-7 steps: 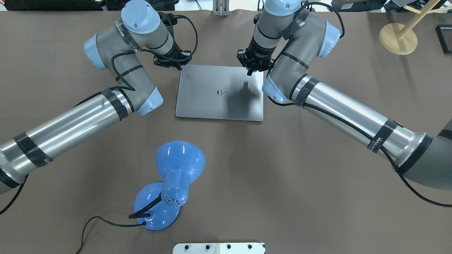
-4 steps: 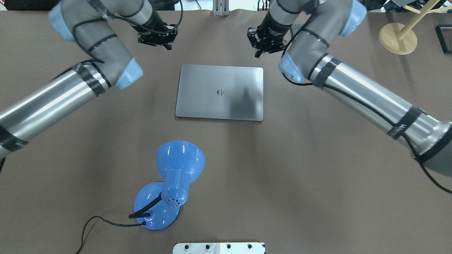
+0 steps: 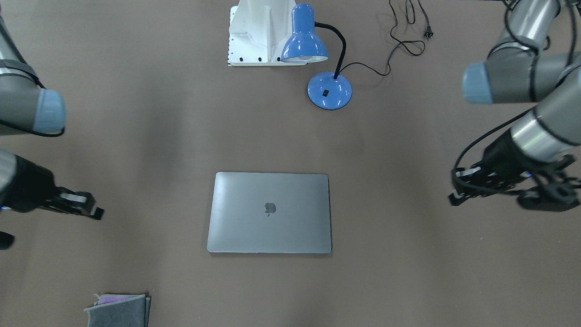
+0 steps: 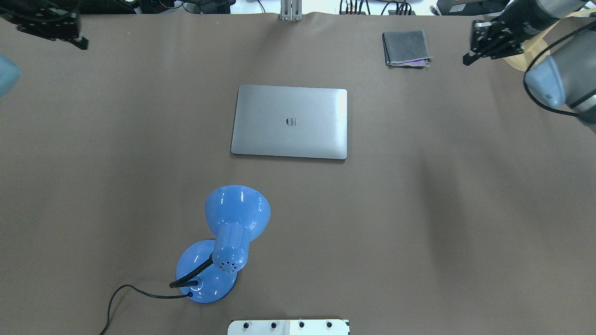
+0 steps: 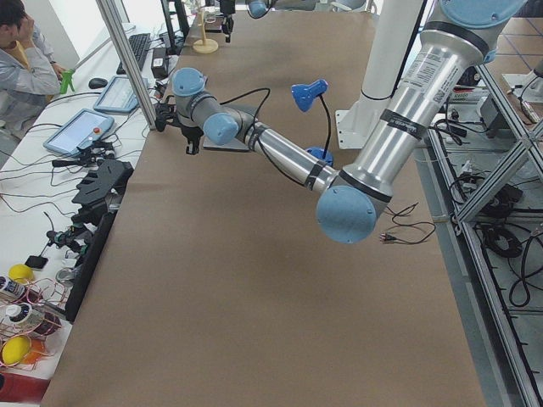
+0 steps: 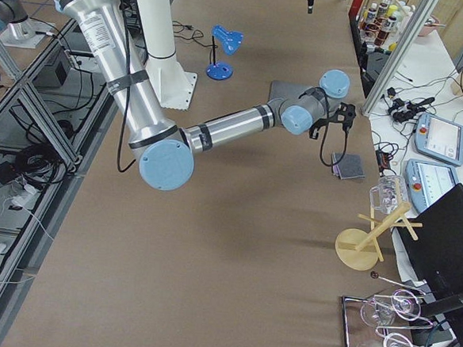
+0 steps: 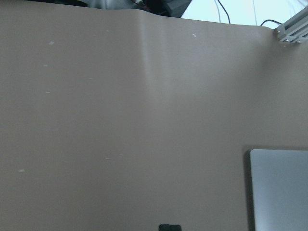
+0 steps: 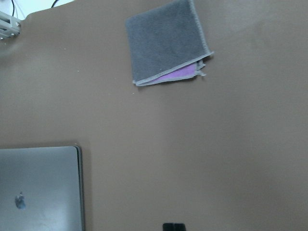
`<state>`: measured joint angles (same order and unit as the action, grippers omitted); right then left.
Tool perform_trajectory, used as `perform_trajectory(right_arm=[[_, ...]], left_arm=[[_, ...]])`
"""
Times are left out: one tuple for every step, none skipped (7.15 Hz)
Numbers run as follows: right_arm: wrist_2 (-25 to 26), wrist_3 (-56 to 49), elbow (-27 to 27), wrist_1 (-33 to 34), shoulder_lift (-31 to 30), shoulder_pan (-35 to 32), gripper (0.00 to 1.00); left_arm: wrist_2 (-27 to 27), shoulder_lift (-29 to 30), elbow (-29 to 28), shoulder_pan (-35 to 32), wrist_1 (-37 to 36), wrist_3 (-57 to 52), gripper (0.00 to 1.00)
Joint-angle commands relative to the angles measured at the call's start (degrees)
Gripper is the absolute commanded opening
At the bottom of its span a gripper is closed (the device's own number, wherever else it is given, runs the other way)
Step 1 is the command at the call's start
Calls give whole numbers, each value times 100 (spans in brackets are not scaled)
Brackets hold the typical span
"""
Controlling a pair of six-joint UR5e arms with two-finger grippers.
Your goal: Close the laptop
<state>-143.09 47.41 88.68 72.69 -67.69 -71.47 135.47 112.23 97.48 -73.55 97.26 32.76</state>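
The slim grey laptop (image 4: 289, 122) lies shut and flat on the brown table, lid up with the dark apple logo showing; it also shows in the front view (image 3: 270, 212). My left gripper (image 4: 82, 44) is at the far left back corner, well away from it, with its fingers together and empty. My right gripper (image 4: 467, 58) is at the far right back, also apart from the laptop, with its fingers together and empty. The left wrist view shows a corner of the laptop (image 7: 281, 192); the right wrist view shows another corner of the laptop (image 8: 38, 192).
A blue desk lamp (image 4: 235, 218) with a black cord stands in front of the laptop. A folded grey cloth (image 4: 406, 48) lies at the back right. A wooden stand (image 6: 361, 246) is beyond the right gripper. A white base plate (image 4: 288, 327) sits at the near edge.
Both arms have swung outward from the laptop's back edge to the table's far corners. The grey cloth is now uncovered. The laptop has stayed shut and still.
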Motion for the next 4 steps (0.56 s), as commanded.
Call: perform_trajectory(right_arm=[[96,-2373,535,916,-1084,-943,0],[549,-3725,780,1679,-1436,-1305,0],[1137,-5026,957,2783,-1474,-1639,44],[1308,-5518,967,3281,-1570,-1790,99]], left_arm=[[23,-1172,448,-1261,-1197,-2997,0],[-38,-1656,230,-1659,-1200,-4091,98],[-204,-1913,158,-1828,-1218,-4285,98],[-240,-2072,148,-1873,-1270,-4278,98]])
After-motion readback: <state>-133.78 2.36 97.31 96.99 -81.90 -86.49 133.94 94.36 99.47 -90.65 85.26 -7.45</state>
